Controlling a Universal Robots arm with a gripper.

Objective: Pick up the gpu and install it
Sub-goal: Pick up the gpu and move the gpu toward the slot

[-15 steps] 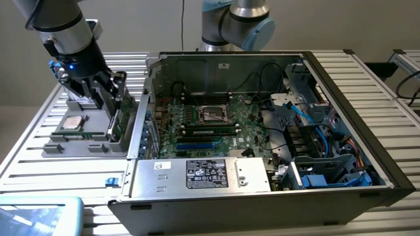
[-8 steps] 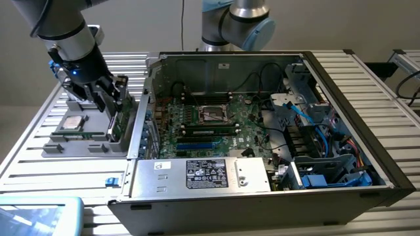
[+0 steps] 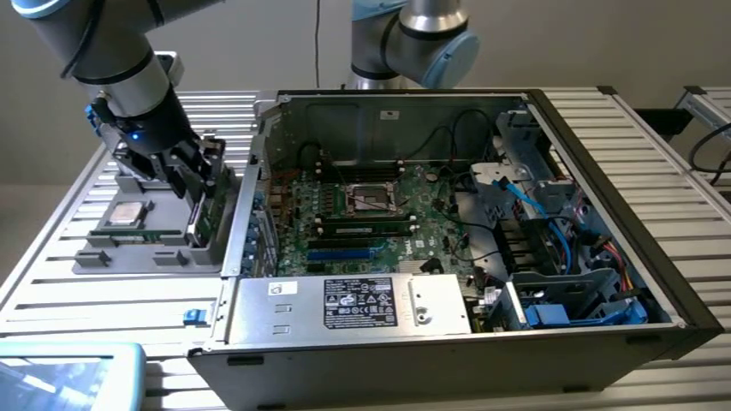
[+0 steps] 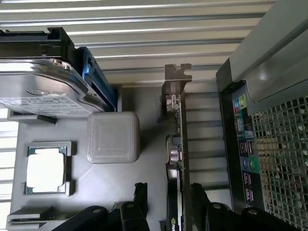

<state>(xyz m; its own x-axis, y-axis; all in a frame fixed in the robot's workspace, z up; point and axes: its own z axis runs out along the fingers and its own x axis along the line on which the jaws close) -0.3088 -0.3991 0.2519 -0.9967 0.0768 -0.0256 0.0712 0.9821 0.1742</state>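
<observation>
The gpu (image 3: 202, 216) stands on edge in a slot of the grey parts tray (image 3: 103, 254), at the tray's side nearest the computer case. In the wrist view the gpu (image 4: 176, 159) is seen edge-on, its metal bracket (image 4: 177, 77) at the far end and its black cooler on one face. My gripper (image 3: 188, 181) is lowered over the card. My gripper (image 4: 169, 195) is open, with one black finger (image 4: 140, 191) standing off from the card and the other finger (image 4: 199, 196) close against its opposite side.
A silver hard drive (image 4: 43, 86) with a white label, a processor chip (image 4: 45, 169) and a grey square block (image 4: 113, 137) share the tray. The open computer case (image 3: 639, 257) with its motherboard (image 3: 365, 214) lies at the exterior view's right; its perforated wall (image 4: 281, 159) is near the card.
</observation>
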